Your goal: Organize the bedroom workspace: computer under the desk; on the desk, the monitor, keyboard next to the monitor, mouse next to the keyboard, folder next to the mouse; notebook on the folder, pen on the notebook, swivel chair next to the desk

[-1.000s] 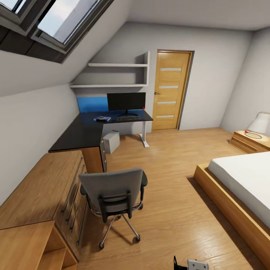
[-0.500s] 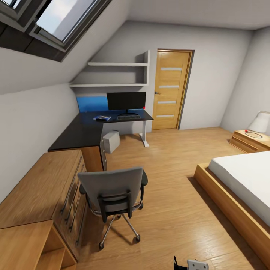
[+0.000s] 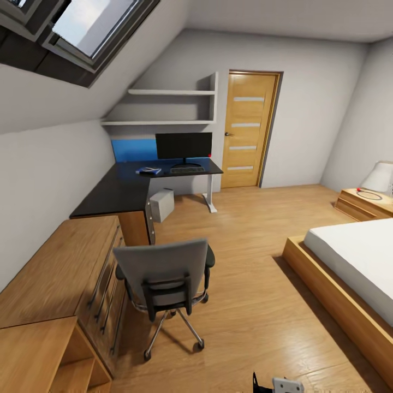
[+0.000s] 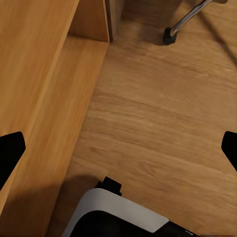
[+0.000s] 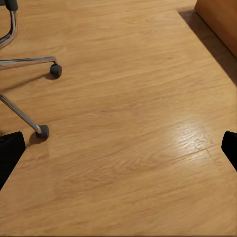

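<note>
The swivel chair (image 3: 164, 273) stands on the floor with its grey back towards me, hiding its seat. Beyond it is the black L-shaped desk (image 3: 123, 191). The monitor (image 3: 184, 146) and the keyboard (image 3: 187, 170) are on the desk's far end, and the computer (image 3: 162, 206) is on the floor under it. A small flat blue and pale item (image 3: 148, 171) lies left of the keyboard, too small to identify. The folder, notebook, pen and mouse are hidden or too small to tell. My left gripper (image 4: 118, 150) and right gripper (image 5: 118, 148) hang open over the floor, holding nothing.
Light wooden low cabinets (image 3: 60, 278) line the left wall beside the chair. A bed (image 3: 355, 267) and a nightstand (image 3: 363, 204) are on the right, with a wooden door (image 3: 248, 131) at the back. Chair casters (image 5: 56, 70) are near my right gripper. Wood floor lies between chair and bed.
The whole head view has shifted slightly, so the camera has sunk a little lower. The chair and the things on the desk have not moved.
</note>
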Robot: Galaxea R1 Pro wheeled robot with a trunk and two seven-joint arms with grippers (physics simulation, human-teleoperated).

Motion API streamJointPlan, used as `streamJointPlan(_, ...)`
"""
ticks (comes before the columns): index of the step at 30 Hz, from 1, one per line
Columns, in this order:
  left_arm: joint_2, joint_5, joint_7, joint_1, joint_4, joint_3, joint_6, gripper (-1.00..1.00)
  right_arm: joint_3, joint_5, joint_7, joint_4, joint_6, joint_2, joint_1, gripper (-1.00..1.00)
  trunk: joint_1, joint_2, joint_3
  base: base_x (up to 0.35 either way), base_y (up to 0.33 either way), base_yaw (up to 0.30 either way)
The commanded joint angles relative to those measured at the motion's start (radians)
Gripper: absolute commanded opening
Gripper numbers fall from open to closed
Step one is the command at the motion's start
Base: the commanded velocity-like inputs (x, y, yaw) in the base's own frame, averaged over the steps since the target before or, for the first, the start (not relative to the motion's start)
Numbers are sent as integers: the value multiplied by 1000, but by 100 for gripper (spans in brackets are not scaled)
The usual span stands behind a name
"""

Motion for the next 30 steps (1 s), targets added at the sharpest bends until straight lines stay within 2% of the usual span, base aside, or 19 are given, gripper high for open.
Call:
streamJointPlan(1, 2, 7, 9, 0, -2, -8, -3, 100, 9, -6, -4, 1, -3, 0, -1, 100, 4, -8, -4, -123, 0, 0)
streamJointPlan(24, -1, 6, 9, 0, -1, -8, -6, 100, 8, -6, -4, 5, -2, 1, -1, 100, 92, -169, -76, -11, 0, 0)
streamJointPlan(30, -1, 6, 9, 0, -2, -8, -1, 100, 9, 13, -4, 4, -8, 5, -1, 100, 115, -211, -95, 0, 0, 0)
